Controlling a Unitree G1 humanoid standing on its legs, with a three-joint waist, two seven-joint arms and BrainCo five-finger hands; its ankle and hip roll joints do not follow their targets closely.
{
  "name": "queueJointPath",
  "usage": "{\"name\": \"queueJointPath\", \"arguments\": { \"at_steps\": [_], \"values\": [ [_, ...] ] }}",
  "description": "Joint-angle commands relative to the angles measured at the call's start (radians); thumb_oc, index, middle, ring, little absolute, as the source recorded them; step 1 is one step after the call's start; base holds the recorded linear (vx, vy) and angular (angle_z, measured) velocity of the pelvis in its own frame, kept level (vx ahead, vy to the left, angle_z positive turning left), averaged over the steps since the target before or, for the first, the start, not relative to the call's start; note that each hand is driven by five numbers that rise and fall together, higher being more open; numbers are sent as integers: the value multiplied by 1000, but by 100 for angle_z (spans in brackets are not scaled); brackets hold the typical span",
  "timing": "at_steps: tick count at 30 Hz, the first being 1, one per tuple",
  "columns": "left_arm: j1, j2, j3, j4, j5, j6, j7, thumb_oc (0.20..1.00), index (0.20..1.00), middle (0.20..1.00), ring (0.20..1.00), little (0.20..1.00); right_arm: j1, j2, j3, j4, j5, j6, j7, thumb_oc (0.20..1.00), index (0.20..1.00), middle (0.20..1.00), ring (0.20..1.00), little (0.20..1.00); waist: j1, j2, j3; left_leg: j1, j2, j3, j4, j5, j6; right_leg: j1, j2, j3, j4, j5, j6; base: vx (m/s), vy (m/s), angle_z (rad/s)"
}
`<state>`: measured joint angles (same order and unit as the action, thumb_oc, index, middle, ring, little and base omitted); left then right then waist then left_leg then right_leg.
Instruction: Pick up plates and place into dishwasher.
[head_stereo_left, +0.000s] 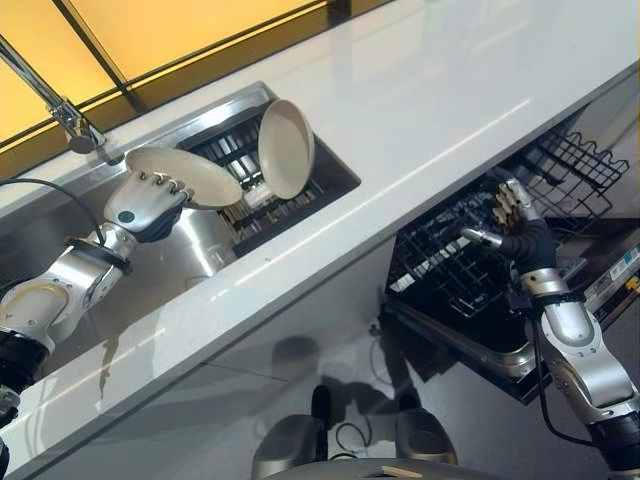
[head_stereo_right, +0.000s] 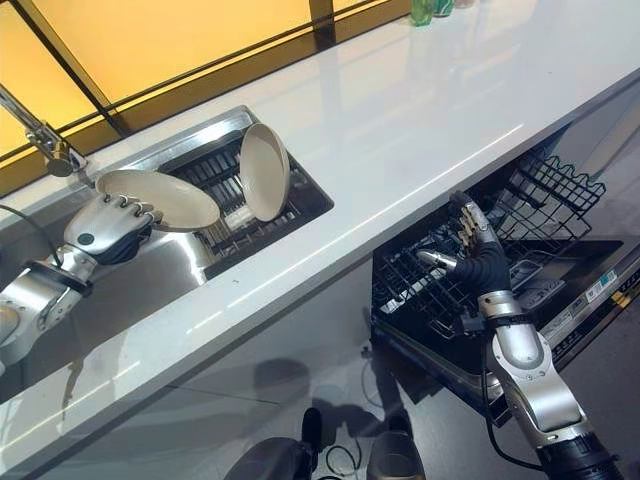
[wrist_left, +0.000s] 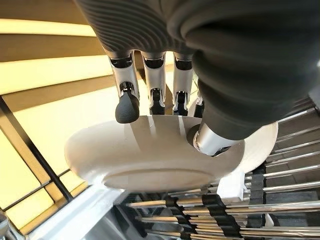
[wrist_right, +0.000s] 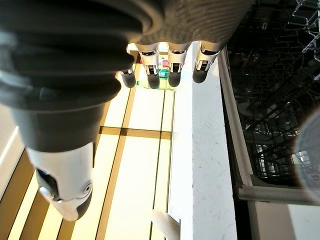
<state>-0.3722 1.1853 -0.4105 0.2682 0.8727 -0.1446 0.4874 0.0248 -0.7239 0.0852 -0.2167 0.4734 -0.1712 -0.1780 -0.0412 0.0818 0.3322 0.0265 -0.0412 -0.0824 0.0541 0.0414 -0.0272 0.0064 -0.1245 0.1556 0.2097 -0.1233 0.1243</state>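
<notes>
One plate (head_stereo_left: 185, 175) in left robot hand (head_stereo_left: 148, 205)

A: L arm (head_stereo_left: 55, 290), what's it look like?
B: Silver-grey shell, rounded segs, black band at the wrist. L hand (head_stereo_left: 140, 205): silver back w/ a dark round spot. Fingers (wrist_left: 125, 97) are silver w/ dark tips
A: And the R side?
B: Same build. R arm (head_stereo_left: 585, 365) is silver-grey w/ black rings at the joints. R hand (head_stereo_left: 522, 238) sits under a dark ribbed cover (wrist_right: 60, 65). Thumb (wrist_right: 62, 187) is pale silver w/ a dark tip & small round recesses
</notes>
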Motion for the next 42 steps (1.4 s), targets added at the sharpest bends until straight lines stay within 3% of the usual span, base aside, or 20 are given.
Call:
{"name": "queueJointPath", "arguments": {
  "at_steps": [1, 14, 17, 21, 23, 28, 35, 42],
  "values": [
    [27, 4, 106, 21, 21, 12, 72, 200, 200, 200, 200, 200, 28, -8, -62, -54, -9, -30, 13, 1000, 1000, 1000, 1000, 1000, -4, -28, -82, -22, -66, 6, 98, -119, 55, -29, -37, -17, -62, 114, 55, 0, 0, 0],
    [101, 40, 218, -58, -25, -1, 143, 200, 200, 200, 200, 200, 68, -3, -136, -83, 1, -62, 57, 1000, 1000, 1000, 1000, 1000, -3, -13, -123, 19, -66, -13, 50, -108, 52, -9, -41, -34, -79, 115, 48, -8, -4, 0],
    [150, 46, 305, -140, -111, -47, 148, 200, 200, 200, 200, 200, 66, 0, -171, -113, 6, -87, 47, 1000, 1000, 1000, 1000, 1000, 12, -15, -138, 27, -61, -28, 39, -108, 52, -3, -40, -54, -80, 108, 43, -80, -63, 5],
    [243, -4, 457, -285, -260, -189, 102, 200, 200, 200, 200, 200, 49, 23, -218, -162, 6, -118, 40, 1000, 1000, 1000, 1000, 1000, 44, -24, -167, 38, -50, -54, 17, -107, 53, 8, -29, -85, -91, 98, 32, -114, -114, 14],
    [273, -52, 524, -374, -326, -271, 23, 200, 200, 200, 200, 200, 40, 46, -238, -200, 1, -123, 42, 1000, 1000, 1000, 1000, 1000, 64, -33, -185, 45, -39, -65, 5, -104, 52, 16, -21, -105, -97, 92, 25, -125, -138, 15],
    [254, -145, 546, -523, -479, -362, -174, 200, 200, 200, 200, 200, -1, 85, -235, -271, -29, -144, 49, 1000, 1000, 1000, 1000, 1000, 91, -48, -223, 62, -19, -91, -31, -91, 46, 31, -1, -136, -109, 80, 9, -122, -129, 18],
    [175, -257, 435, -664, -881, -349, -585, 200, 200, 200, 200, 200, -78, 76, -159, -320, -83, -120, 101, 1000, 1000, 1000, 1000, 1000, 119, -68, -259, 67, -10, -114, -54, -84, 41, 39, 21, -144, -130, 81, 0, -100, -94, 8],
    [110, -311, 347, -743, -1193, -251, -846, 200, 200, 200, 200, 200, -154, 19, -61, -313, -112, -92, 149, 1000, 1000, 1000, 1000, 1000, 141, -83, -290, 64, 1, -116, -82, -69, 31, 45, 23, -162, -154, 89, 4, -74, -69, 3]
  ]
}}
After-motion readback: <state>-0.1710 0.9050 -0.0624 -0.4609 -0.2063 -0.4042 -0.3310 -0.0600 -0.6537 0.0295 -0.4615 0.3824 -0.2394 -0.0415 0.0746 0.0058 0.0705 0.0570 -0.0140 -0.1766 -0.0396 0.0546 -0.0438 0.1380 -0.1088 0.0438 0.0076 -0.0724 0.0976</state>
